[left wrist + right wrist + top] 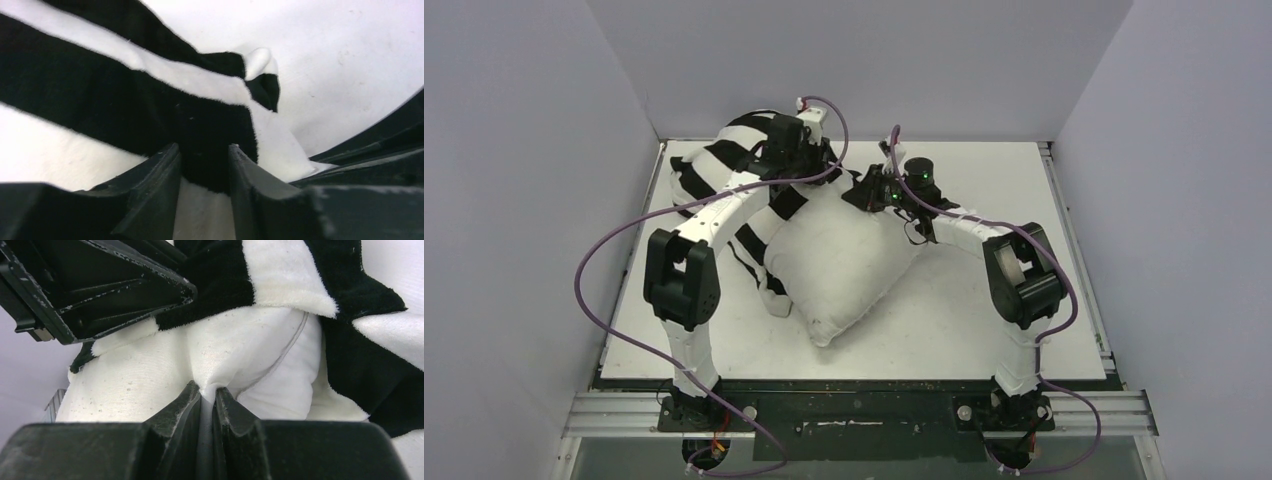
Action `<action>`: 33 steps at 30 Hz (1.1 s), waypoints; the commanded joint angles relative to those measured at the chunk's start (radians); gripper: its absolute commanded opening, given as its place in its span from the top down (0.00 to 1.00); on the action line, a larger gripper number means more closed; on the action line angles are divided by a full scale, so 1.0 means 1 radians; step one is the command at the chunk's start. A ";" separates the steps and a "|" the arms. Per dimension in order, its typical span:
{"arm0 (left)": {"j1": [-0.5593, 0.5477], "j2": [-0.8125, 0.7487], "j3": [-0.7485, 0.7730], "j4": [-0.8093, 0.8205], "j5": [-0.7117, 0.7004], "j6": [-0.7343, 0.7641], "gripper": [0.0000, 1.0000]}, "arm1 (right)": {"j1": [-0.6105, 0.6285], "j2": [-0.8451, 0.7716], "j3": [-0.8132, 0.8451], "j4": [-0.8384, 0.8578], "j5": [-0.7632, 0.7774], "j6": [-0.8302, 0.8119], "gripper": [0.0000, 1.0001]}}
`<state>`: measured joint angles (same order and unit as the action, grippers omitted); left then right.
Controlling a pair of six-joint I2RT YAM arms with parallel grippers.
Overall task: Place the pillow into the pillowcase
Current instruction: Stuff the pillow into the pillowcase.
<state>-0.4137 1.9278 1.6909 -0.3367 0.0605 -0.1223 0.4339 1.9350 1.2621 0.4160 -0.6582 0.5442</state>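
Note:
The off-white pillow (844, 260) lies plump at the table's middle, its far left part under the black-and-white striped pillowcase (714, 170). My left gripper (816, 168) is at the pillowcase's edge over the pillow's far corner. In the left wrist view, the left gripper (202, 147) has a black fold of the pillowcase (125, 100) filling the gap between its fingers. My right gripper (866, 192) is beside it at the pillow's far corner. In the right wrist view, the right gripper (207, 389) is shut on a pinch of the pillow (150, 370), with the pillowcase (220, 280) draped just beyond.
White table (1004, 330) with grey walls on three sides. The left gripper's black body (100, 285) hangs close above the right gripper's pinch. Purple cables loop off both arms.

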 commanded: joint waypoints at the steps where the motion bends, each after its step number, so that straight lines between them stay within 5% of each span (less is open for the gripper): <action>1: -0.016 -0.037 -0.009 0.131 0.146 -0.033 0.76 | 0.048 -0.036 0.000 0.136 -0.020 0.036 0.96; 4: -0.023 -0.024 0.054 0.075 0.100 -0.032 0.81 | 0.052 -0.033 0.000 0.149 -0.010 0.057 0.96; 8: -0.025 0.008 0.105 0.008 0.052 0.003 0.60 | 0.052 -0.049 -0.017 0.162 0.002 0.065 0.96; 21: -0.030 0.066 0.087 -0.016 -0.039 -0.005 0.48 | 0.052 -0.081 -0.036 0.157 0.023 0.062 0.96; 22: -0.030 0.066 0.079 -0.010 -0.037 -0.011 0.52 | 0.052 -0.081 -0.037 0.156 0.026 0.062 0.96; 26: -0.035 0.022 0.051 0.031 0.029 -0.045 0.97 | 0.052 -0.079 -0.085 0.232 0.056 0.112 0.97; 33: -0.114 -0.145 0.080 0.136 0.227 -0.237 1.00 | 0.044 -0.034 -0.140 0.537 0.147 0.321 0.99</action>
<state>-0.4568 1.9488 1.7432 -0.3367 0.1062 -0.2134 0.4679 1.9186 1.1149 0.6785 -0.5537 0.7380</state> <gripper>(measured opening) 0.020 0.108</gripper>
